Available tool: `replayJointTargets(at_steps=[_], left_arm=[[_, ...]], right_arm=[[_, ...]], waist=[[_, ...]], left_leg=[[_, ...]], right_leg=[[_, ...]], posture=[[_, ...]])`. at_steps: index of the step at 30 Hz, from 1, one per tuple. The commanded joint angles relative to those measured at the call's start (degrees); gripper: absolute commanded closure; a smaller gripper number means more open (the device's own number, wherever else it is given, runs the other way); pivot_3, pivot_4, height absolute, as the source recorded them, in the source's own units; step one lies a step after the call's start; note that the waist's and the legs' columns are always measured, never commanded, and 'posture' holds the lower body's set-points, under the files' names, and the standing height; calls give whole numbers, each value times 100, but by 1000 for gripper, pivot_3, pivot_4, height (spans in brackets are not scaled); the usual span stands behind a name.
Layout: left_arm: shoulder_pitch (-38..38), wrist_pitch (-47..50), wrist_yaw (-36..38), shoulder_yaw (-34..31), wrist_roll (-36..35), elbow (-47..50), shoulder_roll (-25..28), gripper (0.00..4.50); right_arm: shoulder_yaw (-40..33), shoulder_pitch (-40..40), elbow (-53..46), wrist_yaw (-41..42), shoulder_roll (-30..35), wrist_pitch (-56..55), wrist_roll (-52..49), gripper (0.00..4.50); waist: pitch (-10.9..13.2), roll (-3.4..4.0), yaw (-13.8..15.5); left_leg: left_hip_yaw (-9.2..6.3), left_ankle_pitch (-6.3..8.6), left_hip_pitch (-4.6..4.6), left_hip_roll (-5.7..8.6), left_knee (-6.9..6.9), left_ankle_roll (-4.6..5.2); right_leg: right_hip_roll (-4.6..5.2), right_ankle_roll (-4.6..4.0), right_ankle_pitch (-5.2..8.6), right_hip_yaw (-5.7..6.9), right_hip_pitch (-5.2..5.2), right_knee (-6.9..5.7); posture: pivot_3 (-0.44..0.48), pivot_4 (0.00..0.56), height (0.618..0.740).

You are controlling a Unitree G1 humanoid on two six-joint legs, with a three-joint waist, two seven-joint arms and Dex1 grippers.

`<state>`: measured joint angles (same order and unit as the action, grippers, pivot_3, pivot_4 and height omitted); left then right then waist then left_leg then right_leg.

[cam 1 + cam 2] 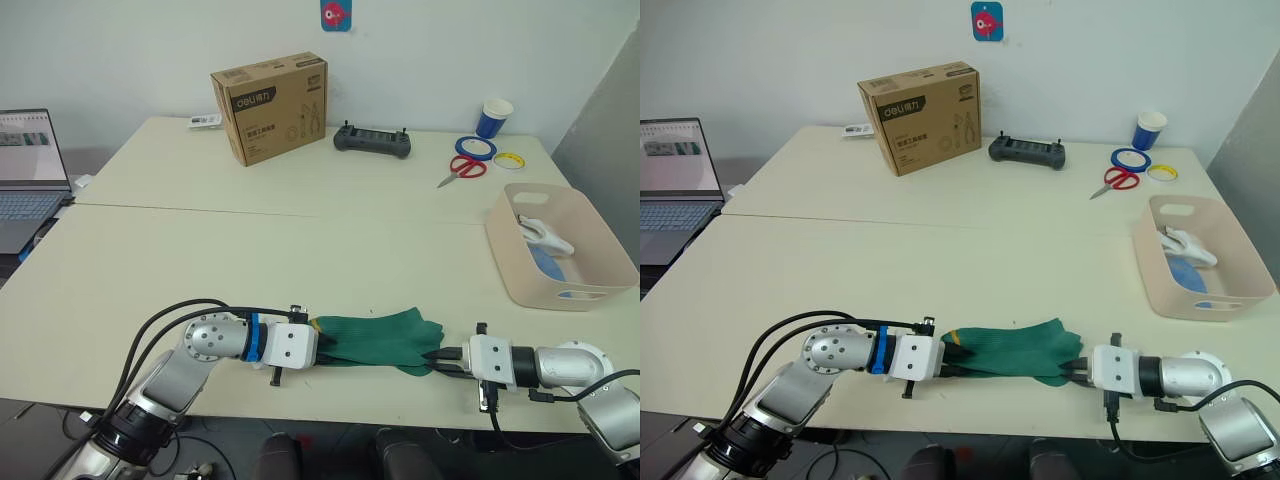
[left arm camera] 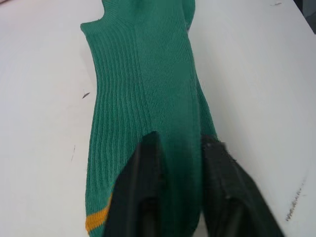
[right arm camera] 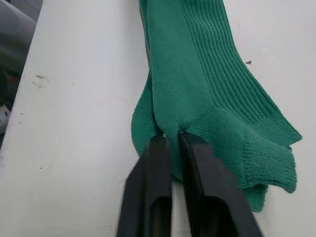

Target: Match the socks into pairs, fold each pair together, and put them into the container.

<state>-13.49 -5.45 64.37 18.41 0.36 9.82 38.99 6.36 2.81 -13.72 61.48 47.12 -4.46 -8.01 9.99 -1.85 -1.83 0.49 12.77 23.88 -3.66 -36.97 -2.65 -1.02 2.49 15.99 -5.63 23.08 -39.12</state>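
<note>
Green ribbed socks (image 1: 380,340), yellow-striped, lie stretched on the desk (image 1: 200,250), pinched by left gripper (image 1: 322,345) and right gripper (image 1: 437,362).

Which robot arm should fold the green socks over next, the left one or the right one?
Probably either. Both pinch the green socks: the left end effector at one end, the right end effector at the other. For the later drop, the right one is nearer the container.
</note>
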Motion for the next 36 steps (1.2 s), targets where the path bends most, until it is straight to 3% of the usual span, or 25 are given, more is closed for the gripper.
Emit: replayJointTargets(at_steps=[1, 3, 6, 12, 16, 18, 23, 29, 36], left_arm=[[-6, 1, 5, -114, -202, 215, 29, 2289], [-53, -25, 34, -226, -311, 162, 83, 1661], [-80, 56, 219, -423, -604, 152, 266, 721], [-443, 499, 486, -846, -1326, -2, 428, 721], [-1080, 1342, -142, -997, -1619, -211, -197, 698], [-1056, 1665, -331, -977, -1691, -153, -425, 1093], [-628, 1800, -547, -682, -1474, 189, -618, 2609], [-105, 1587, -603, -370, -1211, 365, -611, 4474], [171, 932, -633, -239, -736, -256, -535, 4474]], right_arm=[[-186, -25, -245, 34, 15, 83, -279, 2775], [-332, -17, -376, 131, 63, 317, -643, 2044], [-550, -69, -620, 178, 97, 828, -1199, 2008], [-558, -620, -844, -357, -331, 1832, -1701, 2008], [-224, -1156, -533, -686, -829, 2055, -1458, 2187], [-84, -1284, -401, -704, -982, 2040, -1353, 2613], [148, -1307, -226, -721, -1152, 1865, -1051, 4447], [435, -1055, 32, -699, -1228, 1437, -632, 4500], [378, -835, 412, -706, -1242, 1186, -473, 4500]], waist=[[0, 0, 0], [0, 0, 0], [0, 0, -1], [0, 0, -1], [0, -1, 6], [-1, 0, 3], [-2, 1, -9], [-2, 1, 0], [-3, 3, -9]], left_leg=[[0, 0, 0, 0, 0, 0], [0, 0, 0, 0, 0, 0], [-2, 0, 0, -1, 0, 0], [-3, 0, -3, -2, 0, 0], [-3, 0, 3, 0, -3, 0], [-4, 0, 4, 1, -3, 0], [-11, 1, 4, -1, 2, 1], [-15, 0, 3, -1, 1, 1], [-12, 0, -1, -1, 1, 1]], right_leg=[[0, 0, 0, 0, 0, 0], [0, 0, 0, 0, 0, 0], [0, 0, 0, 1, 0, -2], [-1, 0, 0, 4, -1, -4], [0, 1, 0, 6, -1, -1], [0, 1, 0, 5, -2, 1], [-6, -19, -11, 4, 6, -2], [-7, -9, -2, 7, 2, -4], [-8, -4, 1, 3, 3, -4]], posture=[[0, 150, 740], [0, 150, 740], [0, 150, 740], [0, 150, 740], [0, 150, 740], [0, 150, 740], [0, 150, 740], [0, 150, 740], [0, 150, 740]])
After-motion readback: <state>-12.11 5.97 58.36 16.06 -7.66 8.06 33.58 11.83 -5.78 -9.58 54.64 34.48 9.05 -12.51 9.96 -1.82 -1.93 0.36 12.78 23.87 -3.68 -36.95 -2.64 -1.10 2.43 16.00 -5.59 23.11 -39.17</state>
